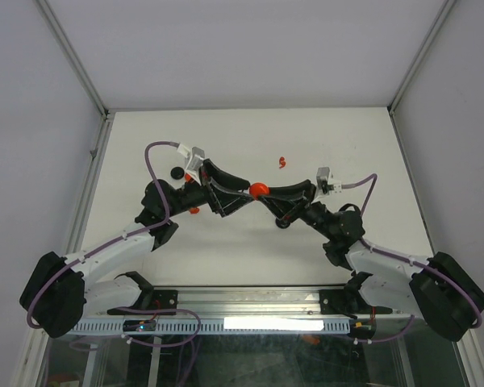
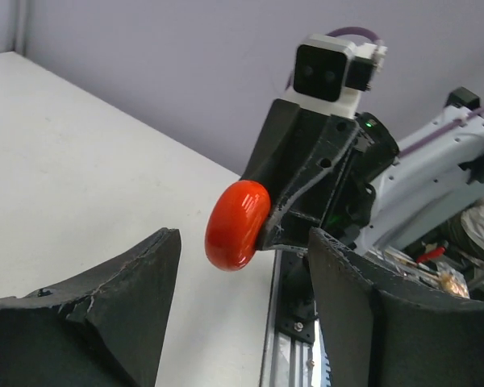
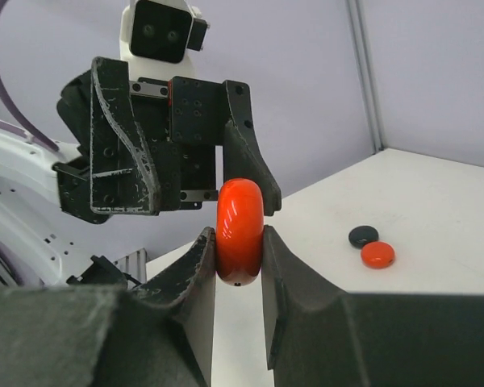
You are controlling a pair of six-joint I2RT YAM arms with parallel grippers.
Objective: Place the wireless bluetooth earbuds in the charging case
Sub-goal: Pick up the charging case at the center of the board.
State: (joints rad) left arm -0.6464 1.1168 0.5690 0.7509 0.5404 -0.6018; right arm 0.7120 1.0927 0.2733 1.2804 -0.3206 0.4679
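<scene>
two red earbuds (image 1: 282,162), tiny comma-shaped pieces, lie close together on the white table (image 1: 347,137) toward the far edge, well apart from both arms. nearer, at the middle of the table, a glossy red round case (image 3: 239,232) is up off the surface, stood on edge and pinched across its faces by the right gripper (image 3: 239,250), whose two dark fingers are clenched on its lower half. a small hole shows on the case's bottom rim. the left gripper (image 2: 242,306) faces it from the other side with its fingers (image 2: 113,298) spread wide, released and holding nothing; the case sits just beyond the fingertips, in line with the gap, not touching either one. in the overhead view the two grippers meet nose to nose with the case between them. in the right wrist view a black disc (image 3: 363,236) and a red disc (image 3: 377,255) rest on the table, just beside each other.
</scene>
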